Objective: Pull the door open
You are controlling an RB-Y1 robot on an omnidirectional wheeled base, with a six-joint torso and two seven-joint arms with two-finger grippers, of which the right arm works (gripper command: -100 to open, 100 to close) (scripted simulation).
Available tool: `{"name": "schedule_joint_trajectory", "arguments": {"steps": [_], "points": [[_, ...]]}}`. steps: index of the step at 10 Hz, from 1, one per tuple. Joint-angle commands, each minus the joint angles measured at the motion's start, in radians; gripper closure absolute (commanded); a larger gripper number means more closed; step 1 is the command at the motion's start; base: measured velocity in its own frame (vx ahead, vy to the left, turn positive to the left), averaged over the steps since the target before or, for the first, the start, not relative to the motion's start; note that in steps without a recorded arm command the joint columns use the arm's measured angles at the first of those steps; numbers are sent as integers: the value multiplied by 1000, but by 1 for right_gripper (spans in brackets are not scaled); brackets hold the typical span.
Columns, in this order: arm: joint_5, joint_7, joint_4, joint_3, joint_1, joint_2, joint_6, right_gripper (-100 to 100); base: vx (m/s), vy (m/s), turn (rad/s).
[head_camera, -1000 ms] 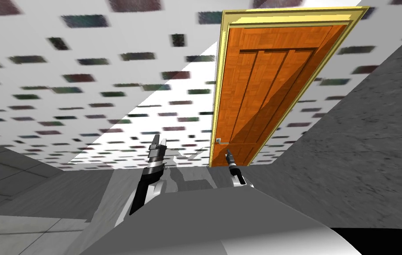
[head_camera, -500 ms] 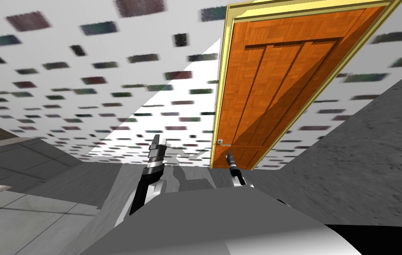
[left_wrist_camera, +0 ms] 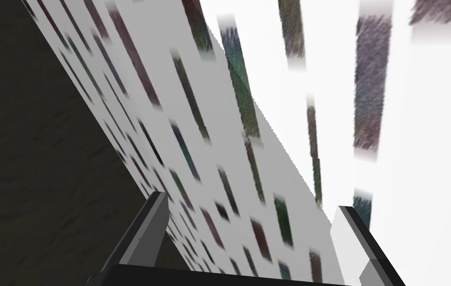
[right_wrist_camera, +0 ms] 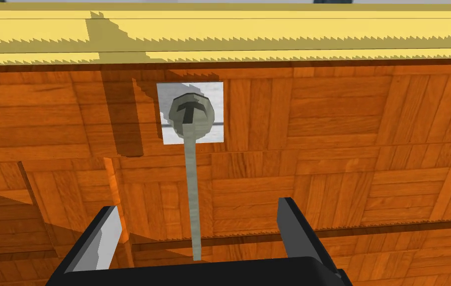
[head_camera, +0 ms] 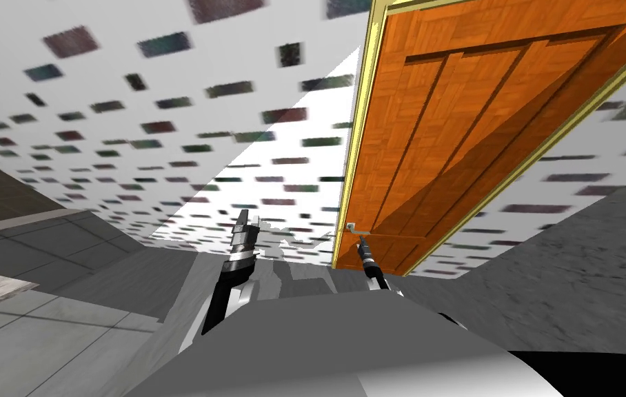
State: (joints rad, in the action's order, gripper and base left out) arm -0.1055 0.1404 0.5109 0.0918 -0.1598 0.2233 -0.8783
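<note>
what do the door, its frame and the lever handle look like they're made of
Door: wood, going by the orange parquet-like grain blocks. Frame: flat yellow with no grain, maybe painted; material unclear. Lever handle: dull grey-green, probably metal, on a pale square plate.

Your right gripper [right_wrist_camera: 198, 206] at the door [head_camera: 442, 138] handle [right_wrist_camera: 192, 164], left gripper [head_camera: 246, 220] alongside.

The door sits in its frame [head_camera: 356, 158] ahead and to your right, with the handle on its left edge, just beside the frame. Your right gripper is in front of the door, and the handle's lever lies between its two fingers, touching neither. Your left gripper stands to the left of it, before the wall [head_camera: 167, 138] that runs left from the frame. A second wall [head_camera: 580, 262] lies right of the door; the floor [head_camera: 63, 344] spreads to your left.
</note>
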Motion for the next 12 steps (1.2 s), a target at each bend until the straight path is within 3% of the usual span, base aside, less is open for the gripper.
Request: {"name": "schedule_joint_trajectory", "arguments": {"steps": [1, 2, 3, 4, 5, 7, 8, 9, 12], "points": [[-8, 23, 8, 9, 30, 24, -13, -100, 228, 39, 143], [-8, 23, 8, 9, 30, 24, -13, -100, 149, 10, 37], [-17, 49, -4, 21, 51, 55, -33, -100, 192, 28, 196], [-21, 60, -9, 26, 59, 67, -41, -100, 228, -6, 205], [-21, 60, 22, 26, 59, 67, -41, -100, 138, -20, 22], [-21, 60, -5, 26, 59, 67, -41, -100, 23, -3, -16], [-21, 59, 3, 26, 57, 66, -41, -100, 0, 0, 0], [-21, 59, 3, 26, 57, 66, -41, 100, 0, 0, 0], [-21, 59, 3, 26, 57, 66, -41, 100, -2, 2, 2]]}}
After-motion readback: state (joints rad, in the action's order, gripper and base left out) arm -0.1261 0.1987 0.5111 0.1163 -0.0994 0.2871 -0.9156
